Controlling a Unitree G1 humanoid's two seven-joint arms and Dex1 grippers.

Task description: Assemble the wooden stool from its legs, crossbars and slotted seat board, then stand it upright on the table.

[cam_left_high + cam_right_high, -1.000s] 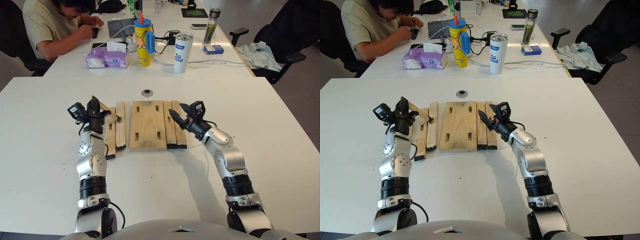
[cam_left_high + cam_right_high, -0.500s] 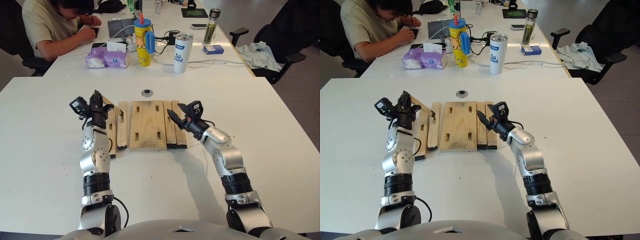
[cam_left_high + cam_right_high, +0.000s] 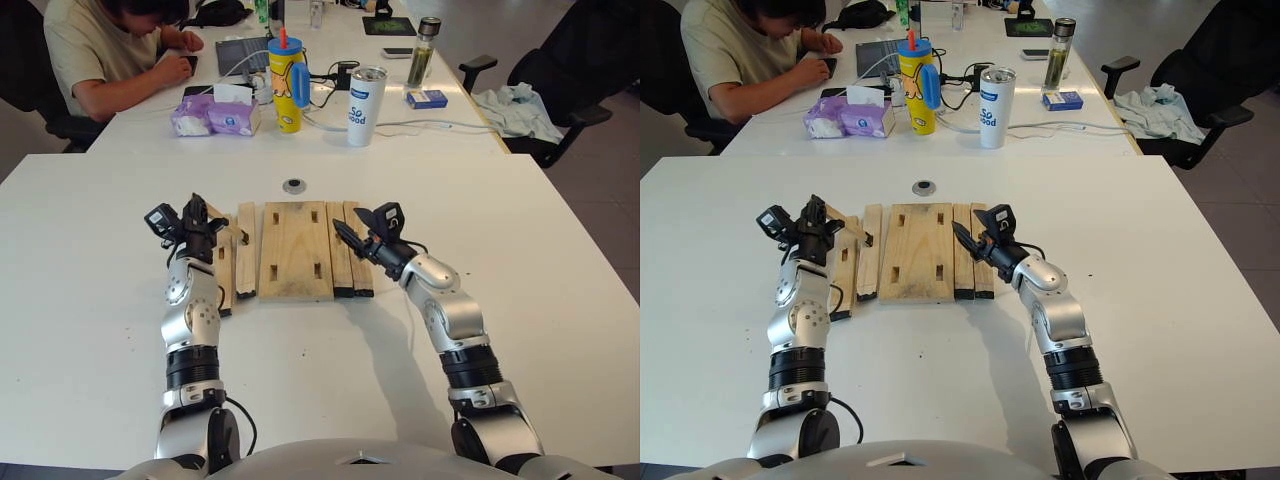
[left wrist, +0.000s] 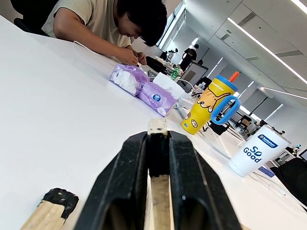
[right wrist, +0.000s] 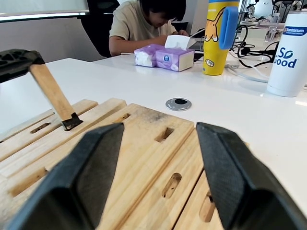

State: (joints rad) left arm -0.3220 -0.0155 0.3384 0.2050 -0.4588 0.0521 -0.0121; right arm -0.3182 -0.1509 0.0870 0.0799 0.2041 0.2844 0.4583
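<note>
Slotted seat board (image 3: 917,251) lies flat on the white table (image 3: 1140,250), its four slots facing up. Left strips (image 3: 867,262) and right strips (image 3: 967,282) flank its long sides. The left gripper (image 3: 818,222) clamps a thin crossbar (image 3: 850,226) slanting down toward the left strips. The right gripper (image 3: 975,232), fingers spread, hovers above the right strips.

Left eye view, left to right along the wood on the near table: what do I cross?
The left tool gripping a wooden bar → outer slat → inner slat → slotted seat board → right pair of slats.
</note>
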